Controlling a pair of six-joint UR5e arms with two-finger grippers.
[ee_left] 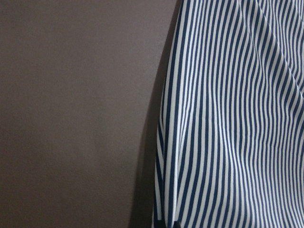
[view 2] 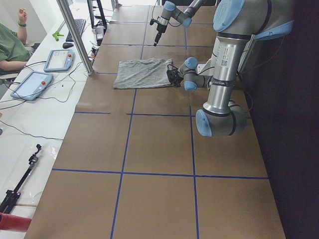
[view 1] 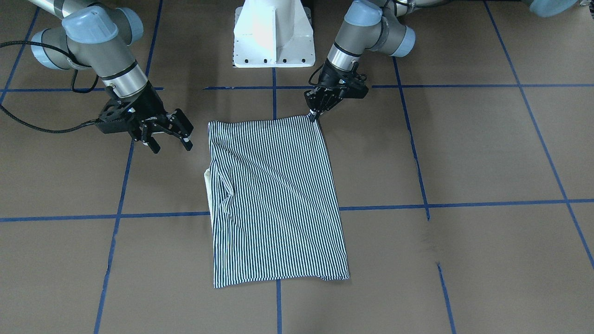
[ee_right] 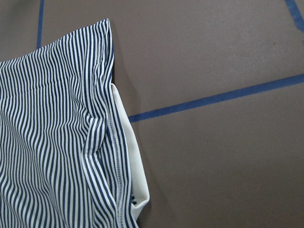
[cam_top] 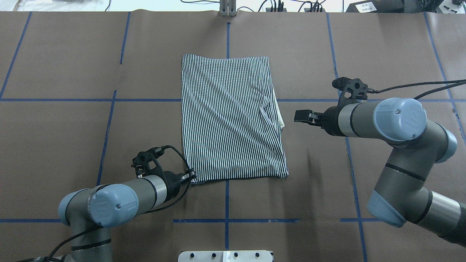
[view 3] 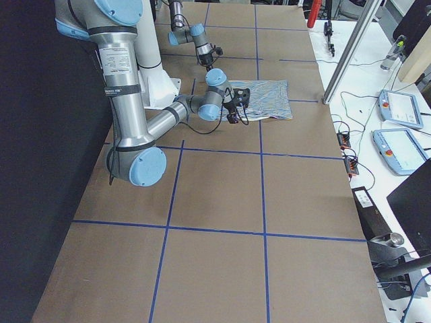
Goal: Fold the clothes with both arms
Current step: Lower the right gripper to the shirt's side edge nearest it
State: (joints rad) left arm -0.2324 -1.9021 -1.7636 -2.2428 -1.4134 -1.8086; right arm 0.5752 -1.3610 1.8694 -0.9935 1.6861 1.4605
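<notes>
The striped garment lies folded into a rectangle in the middle of the table, and is also seen from above (cam_top: 233, 116). A strip of its cream pocket lining pokes out on the side facing my right arm, and the right wrist view shows this lining (ee_right: 130, 156) too. My left gripper (view 1: 313, 116) is low at the garment's near corner on my left side, shut on that corner (cam_top: 192, 177). Only striped cloth (ee_left: 228, 118) and table fill the left wrist view. My right gripper (view 1: 171, 144) hovers open beside the lining edge, apart from the cloth.
The white pedestal base (view 1: 274, 35) stands at the robot's edge of the table. Blue tape lines (cam_top: 226, 203) grid the brown tabletop. Off the far edge are a metal post (view 2: 75, 35), handheld control tablets (view 2: 30, 84) and a seated person (view 2: 10, 47).
</notes>
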